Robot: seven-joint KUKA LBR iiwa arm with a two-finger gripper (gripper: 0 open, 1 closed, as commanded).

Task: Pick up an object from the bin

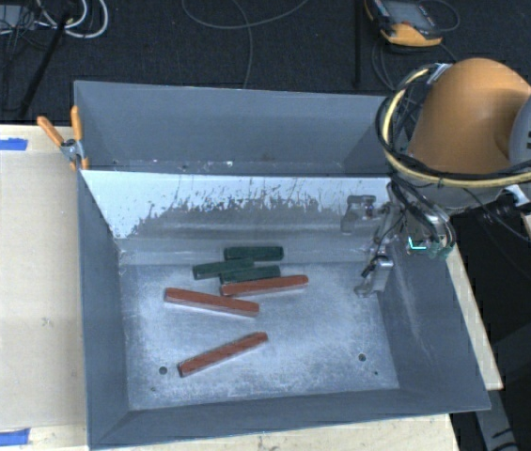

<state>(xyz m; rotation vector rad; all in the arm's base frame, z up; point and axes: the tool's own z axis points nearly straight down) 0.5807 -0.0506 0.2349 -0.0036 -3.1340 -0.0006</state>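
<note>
Camera view, looking down on the grey metal bin (105, 280). The arm enters from the right, its orange wrist cover (472, 111) above the bin's right rim. The gripper (367, 244) hangs low at the right side of the bin, close to the right wall and near the foot of the back wall. Its two metal fingers (372, 276) stand apart with nothing between them, over bare floor.

Six slim bars lie left of the gripper, in the middle of the floor. Three dark green bars form the far group, the upper green bar (254, 252) just behind the lower green bar (235, 271). A red-brown bar (265, 285) lies against the lower green bar's near side; its right end is the nearest thing to the gripper, yet clearly apart from it. A second red-brown bar (210, 302) lies just in front and to the left. A third red-brown bar (223, 353) lies alone, slanted, nearer the front wall.
</note>
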